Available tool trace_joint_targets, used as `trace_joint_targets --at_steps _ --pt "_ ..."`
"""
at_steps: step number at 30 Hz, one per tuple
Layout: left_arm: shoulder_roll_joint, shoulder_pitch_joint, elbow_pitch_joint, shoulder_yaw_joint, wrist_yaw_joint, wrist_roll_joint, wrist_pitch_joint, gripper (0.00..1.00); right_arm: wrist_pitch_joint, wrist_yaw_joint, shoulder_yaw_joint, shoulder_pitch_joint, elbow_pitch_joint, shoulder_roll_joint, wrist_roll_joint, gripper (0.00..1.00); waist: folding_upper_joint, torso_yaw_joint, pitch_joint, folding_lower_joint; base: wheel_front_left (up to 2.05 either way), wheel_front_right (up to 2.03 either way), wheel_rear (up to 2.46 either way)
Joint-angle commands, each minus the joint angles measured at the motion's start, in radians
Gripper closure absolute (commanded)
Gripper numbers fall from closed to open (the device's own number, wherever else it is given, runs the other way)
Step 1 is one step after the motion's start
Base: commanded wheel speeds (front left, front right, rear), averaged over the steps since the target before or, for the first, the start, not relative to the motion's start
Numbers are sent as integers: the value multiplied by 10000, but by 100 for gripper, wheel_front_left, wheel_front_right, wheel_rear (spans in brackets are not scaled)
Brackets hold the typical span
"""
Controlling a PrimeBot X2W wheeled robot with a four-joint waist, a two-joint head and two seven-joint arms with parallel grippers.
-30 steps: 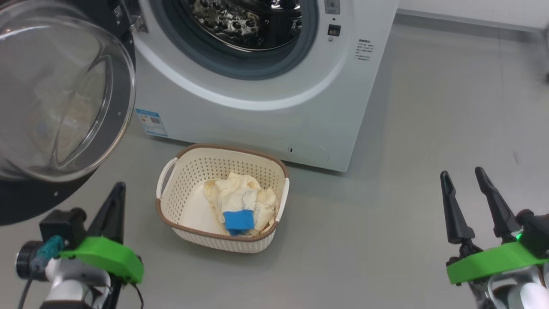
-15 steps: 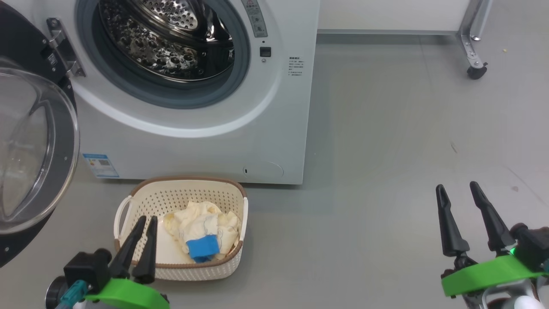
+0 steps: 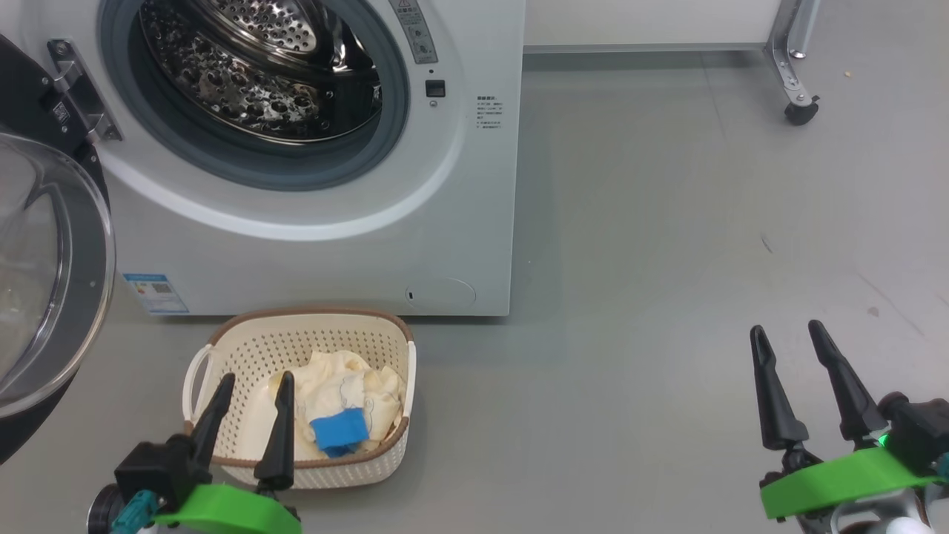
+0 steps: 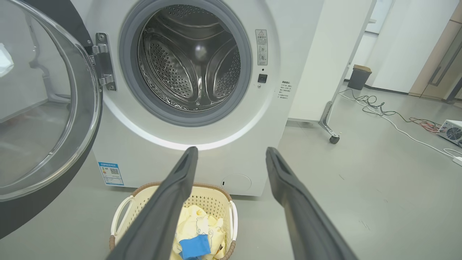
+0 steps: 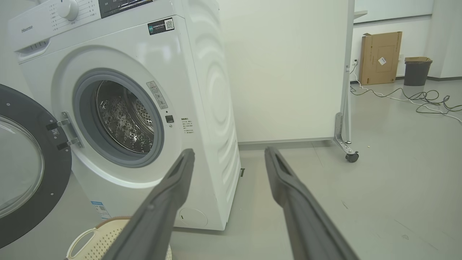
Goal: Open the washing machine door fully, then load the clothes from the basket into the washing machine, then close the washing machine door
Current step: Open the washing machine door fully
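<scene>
Right now my left gripper (image 3: 255, 380) sits at the lower left of the head view. Its two dark fingers are parted by a moderate gap and grasp nothing. From that view the fingers cross the near left corner of the basket (image 3: 311, 315), though I cannot tell how high above it they are. My right gripper (image 3: 785, 328) is well off to the right over the bare grey floor (image 3: 652, 259), its fingers likewise spread and empty.

The basket stands on the floor just in front of the washing machine (image 3: 460, 208), below its round opening. The clothes (image 3: 334, 389) lie bunched inside the basket, toward its right side, with the blue patch (image 3: 339, 432) near the front wall.

The washing machine door (image 3: 44, 282) is swung out on its hinge (image 3: 74, 89) at the machine's left, its glass porthole bulging toward me. Through the open mouth shows the steel perforated drum (image 3: 259, 67), ringed by the grey rubber seal (image 3: 385, 133). A blue sticker (image 3: 156, 293) sits low on the machine's front.
</scene>
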Motion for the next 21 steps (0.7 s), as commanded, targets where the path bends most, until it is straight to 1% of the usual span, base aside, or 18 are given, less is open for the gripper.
trace_joint_targets --at_steps 1,21 --pt "101 -312 -251 416 47 -35 -129 0 -32 -29 171 -301 -327 -99 -56 0 -1 6 8 1 0 0 0" --pt "67 -462 137 339 -32 -184 -307 0 0 -29 145 -359 -182 -42 -126 0 -1 178 89 1 0 0 0"
